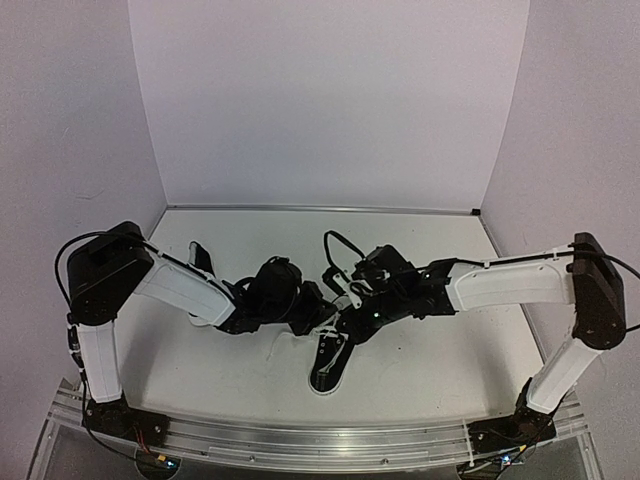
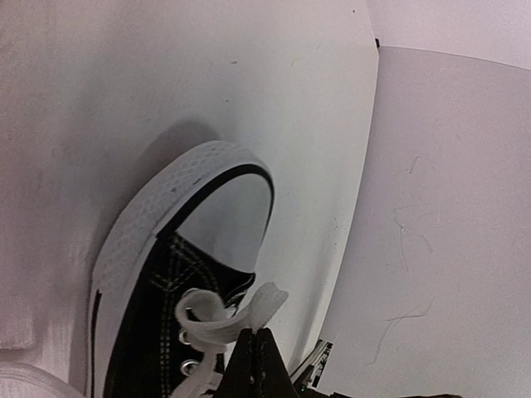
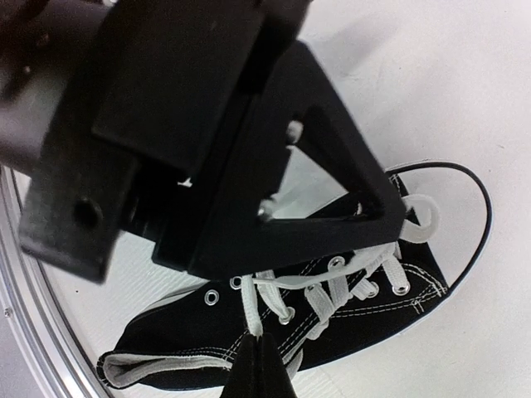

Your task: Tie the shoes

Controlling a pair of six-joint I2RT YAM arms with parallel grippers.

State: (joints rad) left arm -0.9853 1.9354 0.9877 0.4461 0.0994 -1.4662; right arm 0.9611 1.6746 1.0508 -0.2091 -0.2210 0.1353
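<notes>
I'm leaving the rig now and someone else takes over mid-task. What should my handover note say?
Left gripper: shut on a lace loop.
Right gripper: shut on a lace strand of the same shoe.
Near shoe: on the table, between the two grippers.
Second shoe: further back, partly hidden by the left arm; its laces cannot be seen.
Done: both grippers hold lace; no finished bow shows.
Left: complete the knot on the near shoe, then probably tie the second shoe.
</notes>
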